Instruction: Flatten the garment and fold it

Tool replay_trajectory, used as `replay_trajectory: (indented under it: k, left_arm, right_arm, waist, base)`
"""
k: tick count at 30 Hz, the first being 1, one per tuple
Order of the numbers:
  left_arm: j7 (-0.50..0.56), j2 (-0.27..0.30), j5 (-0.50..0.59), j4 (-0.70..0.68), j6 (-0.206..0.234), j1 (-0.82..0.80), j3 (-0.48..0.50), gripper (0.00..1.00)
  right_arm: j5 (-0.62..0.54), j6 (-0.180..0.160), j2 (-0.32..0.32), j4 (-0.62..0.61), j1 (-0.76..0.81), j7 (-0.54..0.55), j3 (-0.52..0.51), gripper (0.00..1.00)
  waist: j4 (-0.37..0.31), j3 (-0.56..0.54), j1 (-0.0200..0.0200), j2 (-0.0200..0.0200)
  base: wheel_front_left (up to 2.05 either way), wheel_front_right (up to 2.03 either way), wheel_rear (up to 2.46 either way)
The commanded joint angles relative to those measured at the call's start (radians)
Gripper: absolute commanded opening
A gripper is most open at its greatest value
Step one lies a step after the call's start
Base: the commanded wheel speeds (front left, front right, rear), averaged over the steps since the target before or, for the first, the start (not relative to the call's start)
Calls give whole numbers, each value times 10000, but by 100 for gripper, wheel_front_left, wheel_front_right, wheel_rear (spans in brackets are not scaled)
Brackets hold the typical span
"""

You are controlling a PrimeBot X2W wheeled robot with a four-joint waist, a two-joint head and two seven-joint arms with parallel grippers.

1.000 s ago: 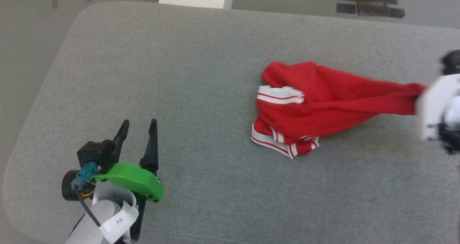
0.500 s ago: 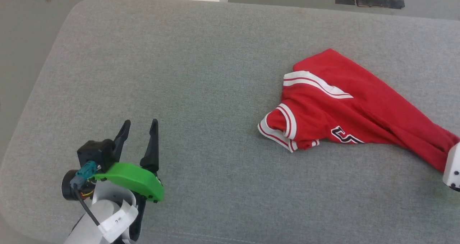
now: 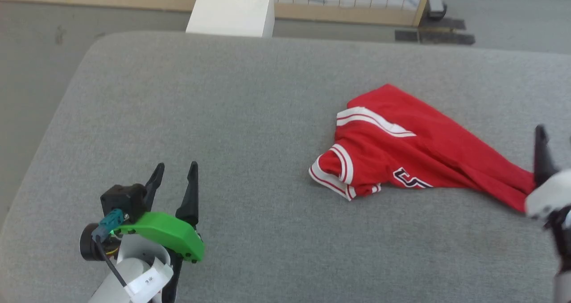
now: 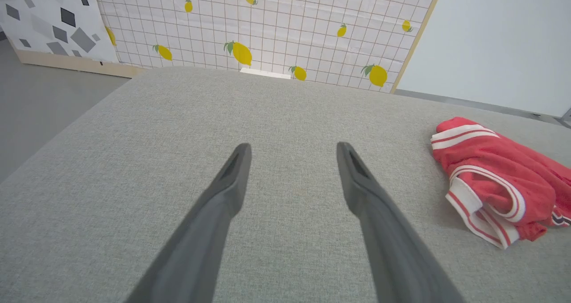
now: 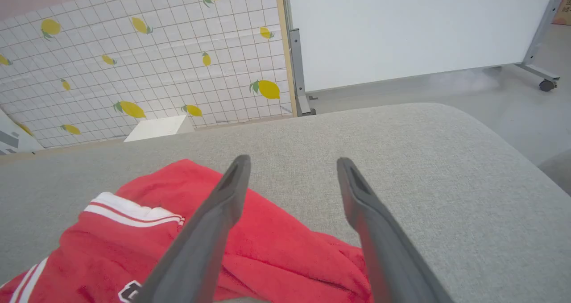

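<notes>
The garment (image 3: 415,155) is a red shirt with white striped trim and part of a black number showing. It lies crumpled on the grey padded surface (image 3: 250,106), right of centre, drawn out to a narrow end at the right. My right gripper (image 3: 556,133) stands open over that narrow end, at the head view's right edge. In the right wrist view its fingers (image 5: 293,161) are spread above the garment (image 5: 111,249) with nothing between them. My left gripper (image 3: 175,169) is open and empty at the lower left, far from the garment (image 4: 495,178), fingers (image 4: 293,149) apart over bare surface.
A white box (image 3: 229,8) stands just past the surface's far edge. Behind it is a lemon-patterned panel (image 4: 267,22). A white board on castors (image 5: 424,26) stands at the far right. Bare floor (image 3: 31,62) borders the surface's rounded left side.
My right gripper has opened and let go of the garment's end, which has dropped onto the surface. The head camera has shifted. The left arm has kept its place.
</notes>
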Motion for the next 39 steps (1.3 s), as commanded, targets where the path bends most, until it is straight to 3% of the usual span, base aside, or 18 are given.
replay_trajectory:
  k: [1,7,14,22,31,39]
  left_arm:
    - [-61,-3,-123,45,38,116,-9,100]
    - [-121,-31,-205,145,31,288,-48,100]
    - [152,-191,-281,331,-127,-97,-267,100]
    - [1298,-983,-294,1285,-1122,-3361,-893,100]
    - [4945,-2237,-491,4273,-1689,-7617,-1837,100]
    - [7799,-2625,-308,6217,-1631,-9157,-2768,100]
  right_arm:
    - [43,-13,216,-208,423,-415,119,100]
    - [47,-13,785,-729,1709,-1779,479,100]
    - [253,-13,951,-854,2170,-1992,617,100]
    - [334,-13,969,-1135,1620,-1945,980,100]
    - [574,-13,972,-1049,887,-2042,1499,100]
    - [811,-13,972,-556,565,-2415,1711,100]
  waist:
    - [-167,-259,0,-1]
    - [-311,-489,0,-1]
    - [-523,-365,0,-1]
    - [-1039,646,0,-1]
    - [-2093,2053,0,-1]
    - [-2930,2883,0,-1]
  base:
    - [0,0,0]
    - [0,0,0]
    - [0,0,0]
    - [0,0,0]
    - [0,0,0]
    - [0,0,0]
